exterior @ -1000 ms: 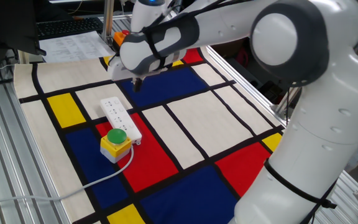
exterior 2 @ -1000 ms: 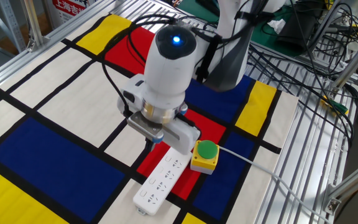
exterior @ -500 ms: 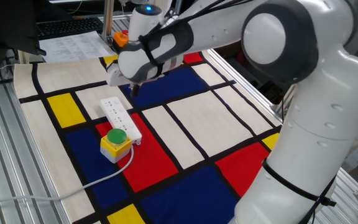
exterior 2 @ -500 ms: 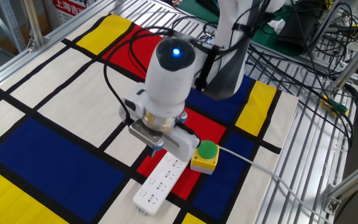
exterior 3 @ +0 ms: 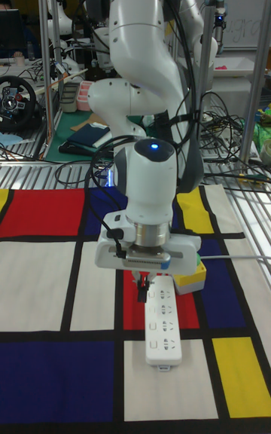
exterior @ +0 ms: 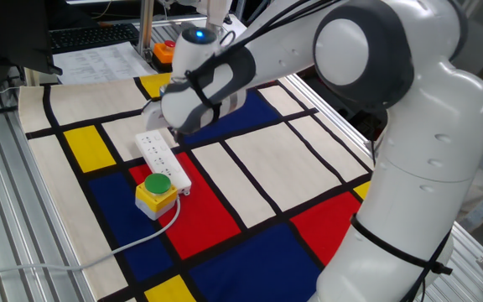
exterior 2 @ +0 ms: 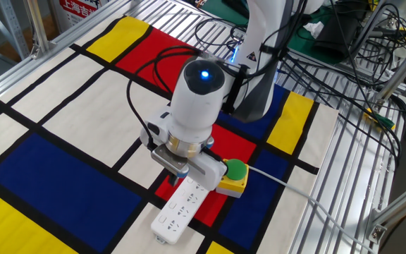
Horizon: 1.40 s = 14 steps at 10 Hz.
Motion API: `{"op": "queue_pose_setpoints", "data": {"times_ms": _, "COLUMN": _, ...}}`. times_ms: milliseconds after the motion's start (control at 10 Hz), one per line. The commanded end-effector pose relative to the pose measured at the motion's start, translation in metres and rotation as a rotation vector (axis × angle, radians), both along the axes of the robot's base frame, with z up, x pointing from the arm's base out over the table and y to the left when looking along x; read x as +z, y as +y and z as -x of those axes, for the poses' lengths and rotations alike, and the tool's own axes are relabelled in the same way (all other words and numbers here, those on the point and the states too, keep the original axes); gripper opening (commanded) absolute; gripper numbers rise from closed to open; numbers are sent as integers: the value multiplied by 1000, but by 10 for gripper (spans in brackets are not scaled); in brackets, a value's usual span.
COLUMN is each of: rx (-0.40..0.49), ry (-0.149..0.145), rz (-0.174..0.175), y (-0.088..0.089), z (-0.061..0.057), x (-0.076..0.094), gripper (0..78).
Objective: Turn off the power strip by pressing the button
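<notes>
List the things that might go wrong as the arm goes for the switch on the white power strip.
1. The end effector hangs over the power strip, near the yellow box with the green dome button. A small sideways error might press or nudge that box instead.
2. In one fixed view the arm's hand hides one end of the strip, so the aim may be off.
3. The strip lies loose on the cloth; an off-centre push could slide it.

Legible text is nearly absent. In the other fixed view, a red-and-white sign point(exterior 2: 82, 6) at the top left edge carries white characters, too small and cropped to read. In one fixed view, printed sheets point(exterior: 99, 59) beyond the mat show lines of text, illegible. No marking can be read on the power strip point(exterior 3: 162, 321).
</notes>
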<state>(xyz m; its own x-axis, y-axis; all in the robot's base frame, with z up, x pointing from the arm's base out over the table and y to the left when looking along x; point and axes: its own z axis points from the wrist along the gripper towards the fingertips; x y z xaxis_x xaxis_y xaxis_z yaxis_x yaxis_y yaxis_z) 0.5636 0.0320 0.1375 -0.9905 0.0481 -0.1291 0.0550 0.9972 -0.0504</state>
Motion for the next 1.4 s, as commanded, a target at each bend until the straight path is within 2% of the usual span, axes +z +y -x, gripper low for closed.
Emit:
{"op": "queue_pose_setpoints", "data": {"times_ms": 100, "rx": -20, "ry": -33, "rz": -11, "y": 0, "z": 2, "x": -10, "gripper": 0}}
{"op": "queue_pose_setpoints", "data": {"times_ms": 300, "rx": -17, "ry": -31, "rz": -16, "y": 0, "z": 1, "x": -11, "gripper": 0}}
{"op": "queue_pose_setpoints", "data": {"times_ms": 400, "rx": -17, "ry": -31, "rz": -16, "y": 0, "z": 1, "x": -11, "gripper": 774}}
{"op": "queue_pose_setpoints", "data": {"times_ms": 1400, "rx": -17, "ry": -31, "rz": -16, "y": 0, "z": 1, "x": -11, "gripper": 774}}
